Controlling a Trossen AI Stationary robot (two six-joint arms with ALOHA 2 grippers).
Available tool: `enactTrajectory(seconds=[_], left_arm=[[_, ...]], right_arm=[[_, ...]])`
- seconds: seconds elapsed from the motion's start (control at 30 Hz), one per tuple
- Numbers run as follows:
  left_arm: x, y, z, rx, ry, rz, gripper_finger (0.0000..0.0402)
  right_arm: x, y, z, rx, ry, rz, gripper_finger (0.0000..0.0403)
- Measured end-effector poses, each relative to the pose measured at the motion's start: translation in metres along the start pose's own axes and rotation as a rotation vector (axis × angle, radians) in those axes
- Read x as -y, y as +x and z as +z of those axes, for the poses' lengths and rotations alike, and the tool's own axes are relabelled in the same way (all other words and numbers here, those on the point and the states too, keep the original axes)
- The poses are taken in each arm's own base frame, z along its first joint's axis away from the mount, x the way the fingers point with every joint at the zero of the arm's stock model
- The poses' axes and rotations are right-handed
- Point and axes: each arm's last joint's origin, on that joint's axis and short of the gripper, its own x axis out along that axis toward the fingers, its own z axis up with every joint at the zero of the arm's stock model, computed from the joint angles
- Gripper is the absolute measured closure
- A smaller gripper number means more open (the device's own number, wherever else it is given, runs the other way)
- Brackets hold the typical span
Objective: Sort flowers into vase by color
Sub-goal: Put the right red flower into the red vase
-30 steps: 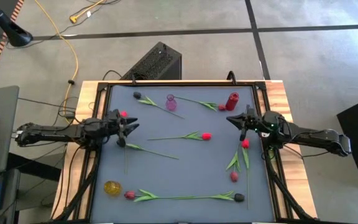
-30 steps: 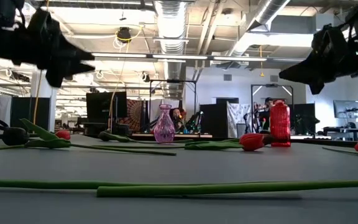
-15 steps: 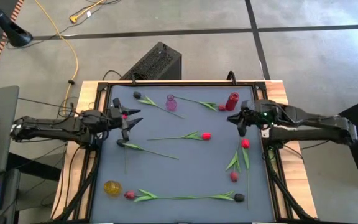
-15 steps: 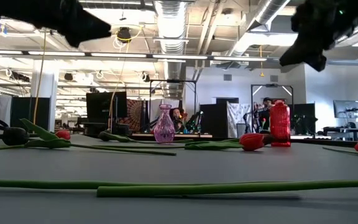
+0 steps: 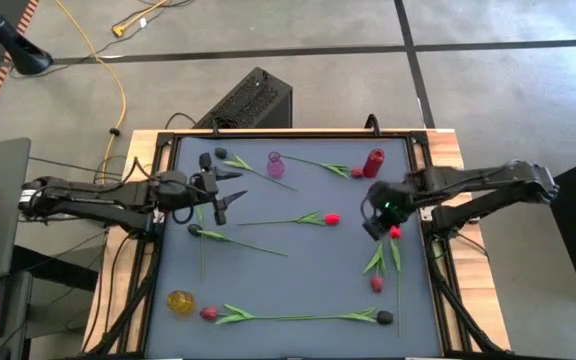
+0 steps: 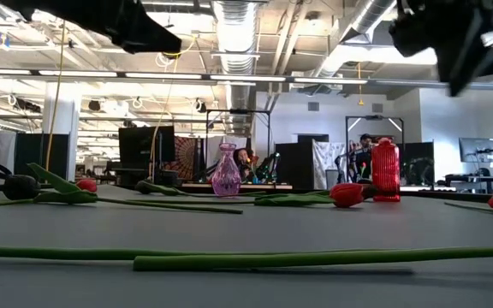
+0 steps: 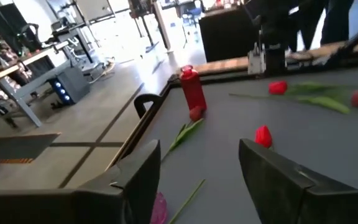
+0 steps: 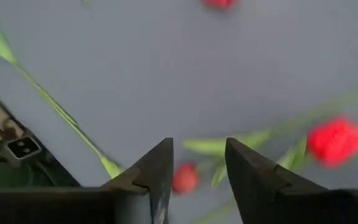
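On the left of the table, the left gripper (image 5: 220, 190) hangs above the mat with its fingers spread and nothing between them. The dark-headed tulip (image 5: 196, 230) lies just toward the front of it, its stem running rightward across the mat. The pink vase (image 5: 275, 166) stands a little beyond, toward the back edge. Near the middle lies a red tulip (image 5: 332, 218), its stem pointing left. On the right, the right gripper (image 5: 376, 222) points down with its jaws parted and empty. Another red tulip (image 5: 394, 232) lies just beside it, toward the right edge, its stem running toward the front. The right arm looks nearer to a pick, with the red vase (image 5: 373, 162) close behind.
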Motion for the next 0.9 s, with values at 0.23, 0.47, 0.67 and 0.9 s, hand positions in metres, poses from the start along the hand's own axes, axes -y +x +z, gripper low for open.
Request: enactTrajectory(seconds=[0.23, 0.47, 0.67, 0.9], left_arm=[[0.005, 0.014, -0.001, -0.049, 0.034, -0.012, 0.0147], [0.007, 0.018, -0.004, -0.071, 0.022, -0.020, 0.0145], [0.007, 0.017, -0.004, -0.076, 0.003, -0.028, 0.0145], [0.008, 0.017, -0.005, -0.084, 0.010, -0.030, 0.0145]], right_arm=[[-0.017, 0.032, -0.036, -0.135, 0.105, -0.214, 0.0200], [-0.024, 0.053, -0.071, -0.140, 0.187, -0.406, 0.0200], [-0.013, 0.075, -0.099, -0.046, 0.291, -0.457, 0.0200], [0.007, 0.104, -0.117, 0.047, 0.381, -0.402, 0.0200]])
